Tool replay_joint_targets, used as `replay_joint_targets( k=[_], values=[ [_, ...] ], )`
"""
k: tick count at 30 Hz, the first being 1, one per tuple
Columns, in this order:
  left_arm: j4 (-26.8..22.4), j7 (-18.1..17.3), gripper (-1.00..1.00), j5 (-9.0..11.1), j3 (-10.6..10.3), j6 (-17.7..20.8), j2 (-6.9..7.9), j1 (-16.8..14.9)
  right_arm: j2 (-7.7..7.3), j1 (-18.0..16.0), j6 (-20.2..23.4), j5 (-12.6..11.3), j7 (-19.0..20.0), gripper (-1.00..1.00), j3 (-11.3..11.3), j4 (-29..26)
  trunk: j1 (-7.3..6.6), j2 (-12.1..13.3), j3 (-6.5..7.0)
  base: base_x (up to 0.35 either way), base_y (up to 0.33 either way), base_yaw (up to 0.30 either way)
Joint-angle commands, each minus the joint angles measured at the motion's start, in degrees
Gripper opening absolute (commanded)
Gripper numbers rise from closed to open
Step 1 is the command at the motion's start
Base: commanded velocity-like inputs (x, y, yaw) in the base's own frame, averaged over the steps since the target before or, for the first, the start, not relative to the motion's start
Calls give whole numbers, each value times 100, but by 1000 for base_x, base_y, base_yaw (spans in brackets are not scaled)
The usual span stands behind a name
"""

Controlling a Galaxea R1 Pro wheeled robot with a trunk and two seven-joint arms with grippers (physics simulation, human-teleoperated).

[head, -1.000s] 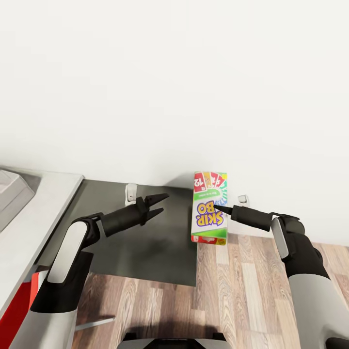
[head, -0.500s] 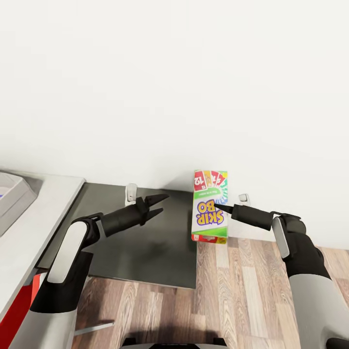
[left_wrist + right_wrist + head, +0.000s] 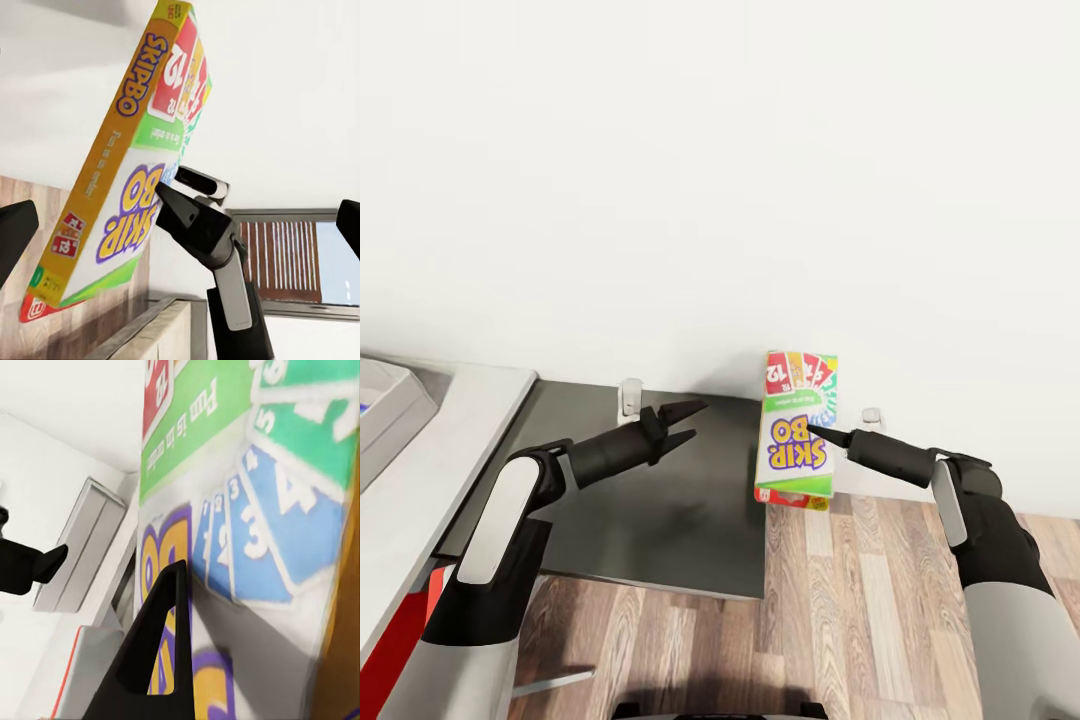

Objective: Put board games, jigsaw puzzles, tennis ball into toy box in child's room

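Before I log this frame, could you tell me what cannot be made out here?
- Toy box: cut off by the head view's left edge, so its contents are hidden.
- Right tool: its far finger sits behind the Skip-Bo box.
- Small print on the box: too small and blurred in the right wrist view.

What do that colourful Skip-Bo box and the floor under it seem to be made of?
The long white, red and green Skip-Bo box looks like printed cardboard, with flat faces, crisp edges and a slight sheen. The brown plank floor looks like wood or wood-look laminate, showing grain and board seams.
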Motion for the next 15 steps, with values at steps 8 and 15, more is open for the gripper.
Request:
replay_joint_targets(
  k=[8,15],
  values=[
    [-5,56,100,60,-1,6,7,-4,-2,21,36,-41,90,-100,-47,-10,3,-9,-4,0,0,1],
    [-4,57,100,59,5,6,10,0,-10,21,47,-48,108,-100,-62,-13,3,-9,23,0,0,0]
  ],
)
